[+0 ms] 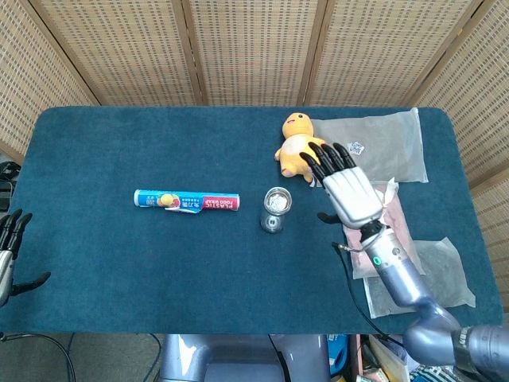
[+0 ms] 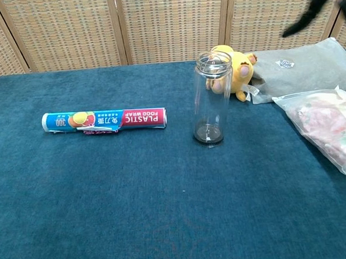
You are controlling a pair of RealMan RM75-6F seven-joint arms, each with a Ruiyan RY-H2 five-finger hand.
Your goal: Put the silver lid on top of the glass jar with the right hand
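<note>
A staged test area: blue-clothed table fenced by woven rattan screens

My view: blue-carpeted table carries clear glass jar, plastic-wrap roll, yellow plush duck, clear plastic bags.

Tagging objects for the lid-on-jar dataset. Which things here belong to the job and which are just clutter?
Job:
- glass jar, upright, mid-table
- right hand, fingers spread, holding nothing, right of the jar
- silver lid: not plainly visible in either view

Lying about:
- plastic wrap roll
- yellow plush toy
- grey bag
- pink-filled bag
- left hand, at the left edge
</note>
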